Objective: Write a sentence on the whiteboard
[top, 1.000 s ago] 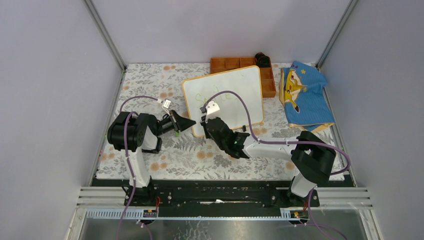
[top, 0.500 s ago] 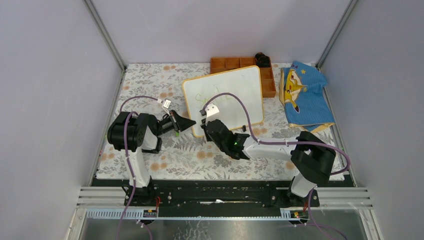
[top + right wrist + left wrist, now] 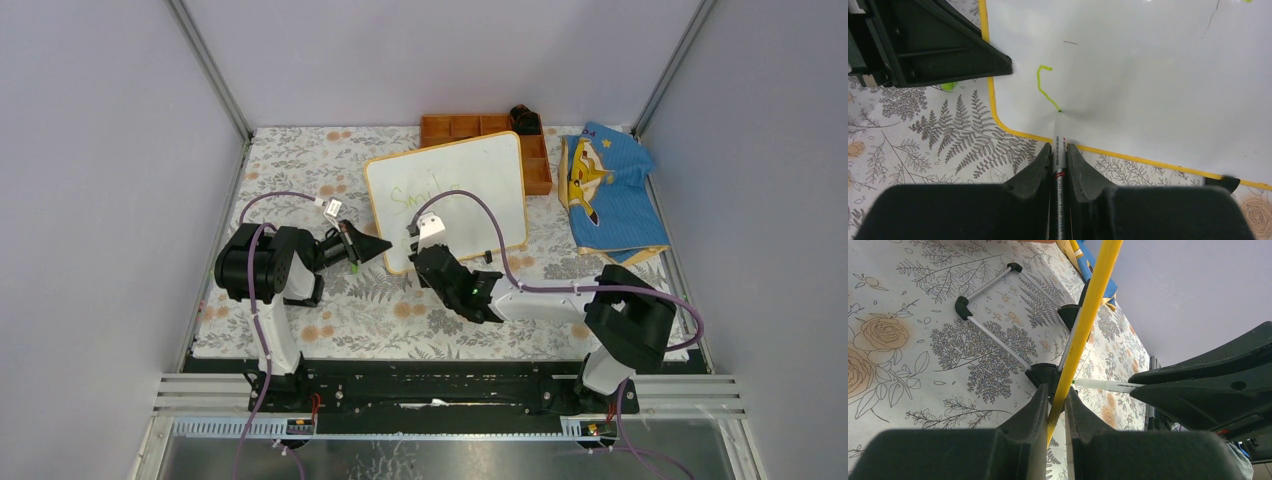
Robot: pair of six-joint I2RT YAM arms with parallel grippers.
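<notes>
The whiteboard (image 3: 480, 180) is lying tilted mid-table, in front of the tray (image 3: 538, 170). The left gripper (image 3: 1054, 392) is pinching its frame. The right gripper (image 3: 1059, 150), clamping the marker (image 3: 1060, 134), has drawn nearward, uncovering the sentence (image 3: 418, 196) and beginning line two with a fresh stroke (image 3: 1044, 82).

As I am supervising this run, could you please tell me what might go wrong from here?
The thin white marker in the right gripper touches the small white whiteboard with the orange-tan frame close to a rounded corner, so the yellow-green stroke may run off the edge. The left gripper pinches only the thin frame, so writing pressure could shift the board.
</notes>
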